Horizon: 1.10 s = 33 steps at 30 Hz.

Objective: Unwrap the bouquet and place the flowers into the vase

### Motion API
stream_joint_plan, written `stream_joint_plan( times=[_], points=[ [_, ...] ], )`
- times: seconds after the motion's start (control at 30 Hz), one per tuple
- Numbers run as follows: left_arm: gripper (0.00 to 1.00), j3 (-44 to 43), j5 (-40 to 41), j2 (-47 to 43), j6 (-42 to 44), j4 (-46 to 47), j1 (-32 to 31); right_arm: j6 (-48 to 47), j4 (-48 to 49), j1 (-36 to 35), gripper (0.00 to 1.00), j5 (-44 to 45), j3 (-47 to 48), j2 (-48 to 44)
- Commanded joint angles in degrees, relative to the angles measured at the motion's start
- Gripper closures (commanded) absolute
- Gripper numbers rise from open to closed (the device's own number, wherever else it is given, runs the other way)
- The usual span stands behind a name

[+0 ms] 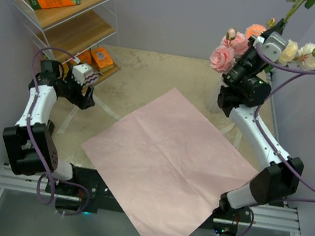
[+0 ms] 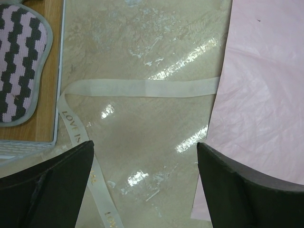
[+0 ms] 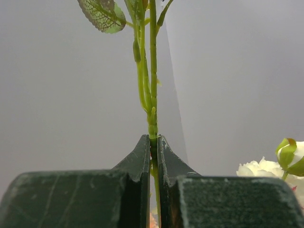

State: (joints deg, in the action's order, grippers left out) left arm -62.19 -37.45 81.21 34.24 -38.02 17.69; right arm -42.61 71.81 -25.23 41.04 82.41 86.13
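the left arm (image 1: 35, 108) sits folded at the left side, its forearm reaching away from the base and its wrist turned inward. the left gripper (image 2: 145, 145) faces down, its two dark fingers (image 2: 57, 185) spread wide with nothing between them. the right arm (image 1: 259, 133) stretches out toward the far right corner, wrist lifted high. the right gripper (image 3: 153, 141) has its fingers (image 3: 137, 161) pressed together, pinching a thin green flower stem (image 3: 153, 85) at the tips.
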Motion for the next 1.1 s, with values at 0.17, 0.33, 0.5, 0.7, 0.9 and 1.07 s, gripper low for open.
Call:
stream_joint_plan(
  times=[0.17, 0.33, 0.5, 0.7, 0.9, 1.07],
  points=[
    [0.06, -4.16, -0.34, 2.81, 1.36, 0.32, 0.94, 6.66, 6.85, 3.17, 1.00, 0.80, 5.13, 2.55],
    [0.06, -4.34, -0.17, 2.99, 1.36, 0.49, 0.94, 7.54, 7.38, 3.35, 1.00, 1.24, 2.76, 3.61],
    [0.06, -4.08, 0.10, 3.08, 1.44, 0.58, 1.03, 7.72, 7.73, 3.35, 1.00, 1.41, 0.73, 4.14],
    [0.06, -3.99, 0.10, 3.08, 1.44, 0.67, 1.12, 8.51, 7.64, 3.26, 1.00, 1.59, -2.33, 4.05],
    [0.06, -3.72, 0.10, 2.73, 1.62, 0.67, 1.38, 9.82, 4.22, 3.17, 1.00, 2.03, -4.80, 3.52],
    [0.06, -3.81, -0.08, 2.38, 1.53, 0.49, 1.38, 14.92, -5.51, 3.26, 0.66, -0.16, -4.63, 1.50]
  ],
)
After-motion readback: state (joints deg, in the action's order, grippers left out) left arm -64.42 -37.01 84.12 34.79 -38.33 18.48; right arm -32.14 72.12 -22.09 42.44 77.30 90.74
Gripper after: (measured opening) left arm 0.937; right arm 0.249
